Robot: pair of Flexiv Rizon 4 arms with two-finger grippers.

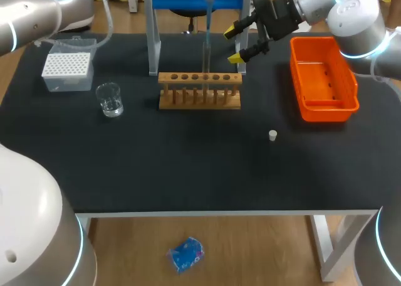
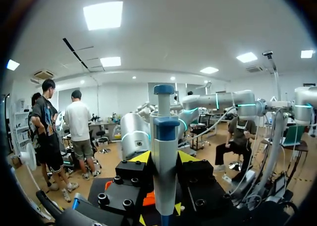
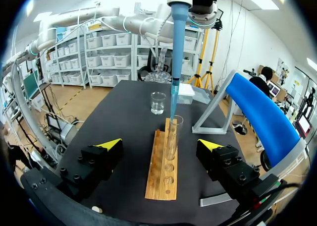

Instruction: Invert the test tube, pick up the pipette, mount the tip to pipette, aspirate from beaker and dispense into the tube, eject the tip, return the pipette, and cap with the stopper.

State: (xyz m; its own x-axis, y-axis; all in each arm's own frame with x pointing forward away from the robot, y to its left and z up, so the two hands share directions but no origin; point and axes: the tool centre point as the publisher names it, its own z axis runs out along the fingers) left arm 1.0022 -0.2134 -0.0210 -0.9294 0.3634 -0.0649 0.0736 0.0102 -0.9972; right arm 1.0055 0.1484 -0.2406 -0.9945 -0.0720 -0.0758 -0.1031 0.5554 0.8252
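Note:
My left gripper [image 2: 163, 159] is shut on the blue and white pipette [image 2: 164, 151], which stands upright between its fingers. In the head view the pipette [image 1: 207, 16] hangs over the wooden rack [image 1: 199, 90]. Its tip reaches down into the clear test tube [image 1: 205, 63], which stands upright in the rack. The right wrist view shows the pipette tip [image 3: 173, 99] at the mouth of the test tube [image 3: 174, 134]. My right gripper [image 1: 239, 43] is open, just right of the tube and behind the rack. The beaker [image 1: 110, 100] stands to the left and the white stopper [image 1: 272, 135] lies in front on the right.
A clear tip box [image 1: 66, 69] sits at the back left. An orange bin [image 1: 322, 79] stands at the right, under my right arm. A blue and grey stand [image 1: 153, 32] rises behind the rack.

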